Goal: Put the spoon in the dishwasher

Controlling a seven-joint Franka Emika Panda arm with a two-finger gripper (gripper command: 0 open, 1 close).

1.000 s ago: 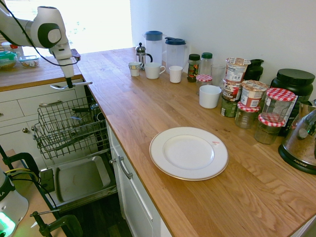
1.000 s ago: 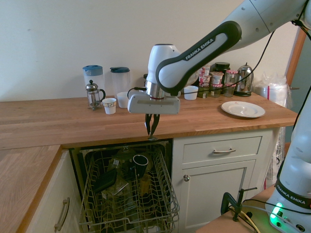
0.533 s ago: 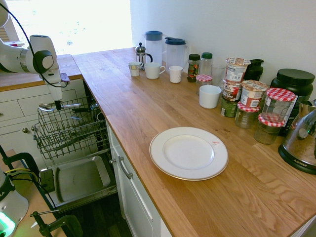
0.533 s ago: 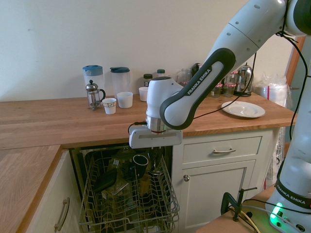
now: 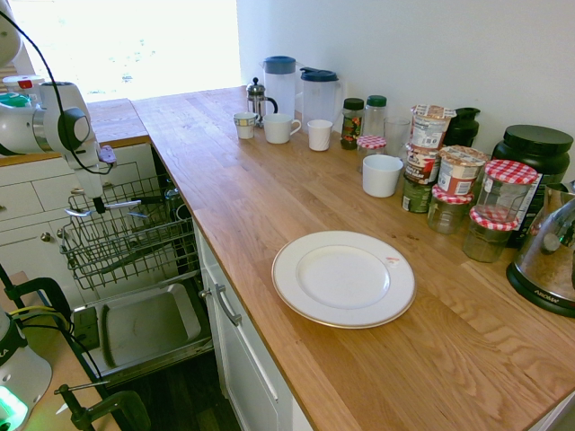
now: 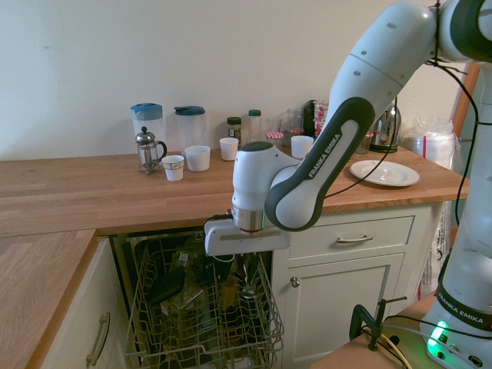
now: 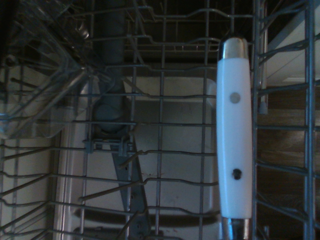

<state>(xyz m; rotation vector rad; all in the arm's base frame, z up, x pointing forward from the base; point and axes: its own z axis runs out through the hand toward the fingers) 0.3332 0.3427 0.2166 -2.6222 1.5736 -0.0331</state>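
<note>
So the gripper is pinched tight on the spoon, holding it level just over the top wires of the dishwasher rack. The spoon sticks out sideways from the fingers, I'd guess because it's gripped across its middle, so it can simply be laid flat on the wires rather than stood up.

In the wrist view it shows as a white handle with two rivets and a metal cap, lying along the grid lines of the rack, which looks deliberate: lined up like that it should settle between wires instead of bridging them at an angle.

From the second exterior view the hand is at the top edge of the rack opening, beside the dark cups already loaded there, so the fingertips are hidden there.

My read: it's nearly at the drop point, with some lowering left before the release. The risk is the spoon slipping through the grid onto the open door panel below the rack
</note>
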